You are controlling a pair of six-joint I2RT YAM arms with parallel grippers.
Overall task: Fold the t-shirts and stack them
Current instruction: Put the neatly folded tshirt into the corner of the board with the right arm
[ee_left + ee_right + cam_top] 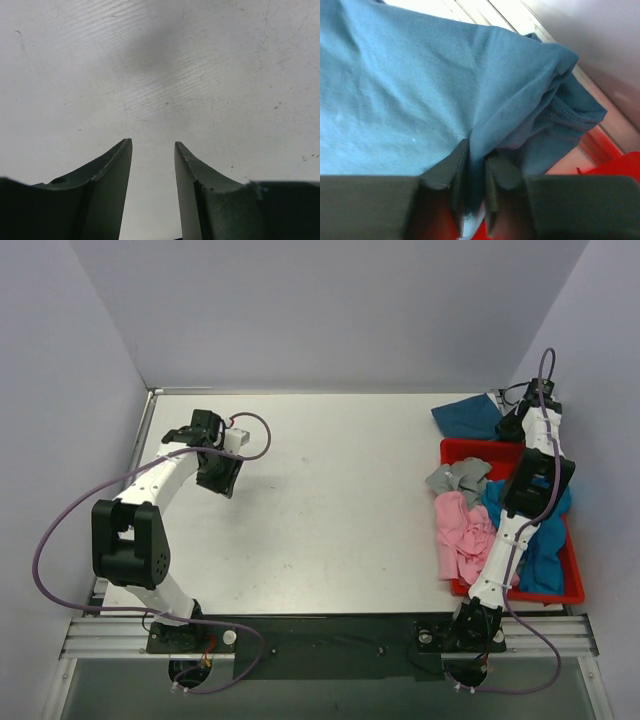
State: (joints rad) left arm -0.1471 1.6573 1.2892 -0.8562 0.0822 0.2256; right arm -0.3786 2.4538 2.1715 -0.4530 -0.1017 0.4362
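Teal t-shirt (466,417) on scuffed white table (330,510), lilac walls (330,310)

Tray (462,448) sits on the right side of the table (330,500), heap of shirts (455,530) in it. Behind the tray, another shirt (465,417) on the table, right gripper (476,165) letting go of its fold. Left gripper (153,150) well left of the tray, over the table.

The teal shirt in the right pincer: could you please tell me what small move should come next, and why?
Probably let go of the teal shirt and grip it anew. The right pincer is opening at a fold of it, and it lies bunched in the far corner past the tray.
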